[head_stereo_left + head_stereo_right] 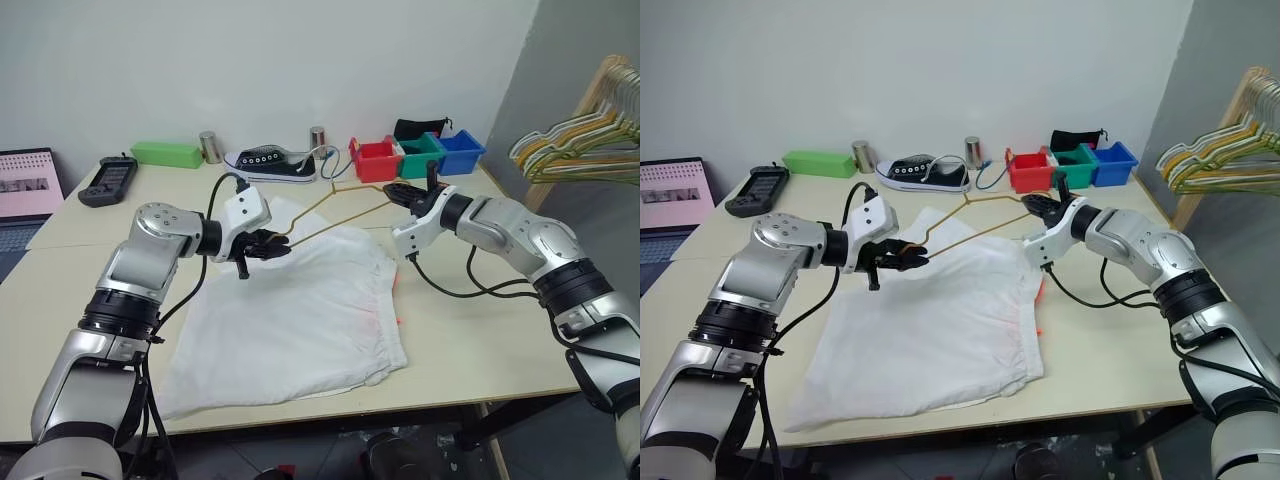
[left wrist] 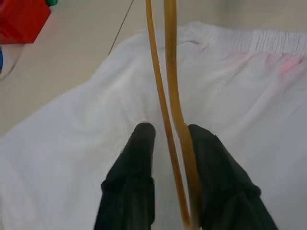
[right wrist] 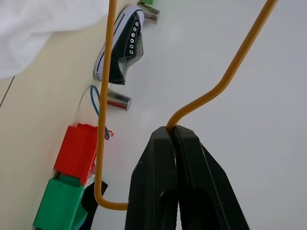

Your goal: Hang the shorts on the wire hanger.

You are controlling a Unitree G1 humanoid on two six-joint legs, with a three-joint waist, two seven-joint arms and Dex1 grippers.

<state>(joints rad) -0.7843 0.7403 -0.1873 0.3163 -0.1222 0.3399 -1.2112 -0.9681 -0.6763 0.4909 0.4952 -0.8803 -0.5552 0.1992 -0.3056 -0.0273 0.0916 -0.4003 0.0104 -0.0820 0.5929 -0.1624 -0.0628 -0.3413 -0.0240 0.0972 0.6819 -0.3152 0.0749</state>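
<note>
The white shorts lie spread flat on the table, waistband toward the right with a bit of orange-red trim. The golden wire hanger is held level just above their far edge, between my two grippers. My right gripper is shut on the hanger at a bend near one corner. My left gripper is at the hanger's other corner. Its fingers stand apart, and two strands of the wire run between them, lying against one finger, with the shorts below.
A black sneaker, two metal cans, a green box and red, green and blue bins line the table's far edge. A black device and a laptop sit far left. A bunch of hangers hangs at right.
</note>
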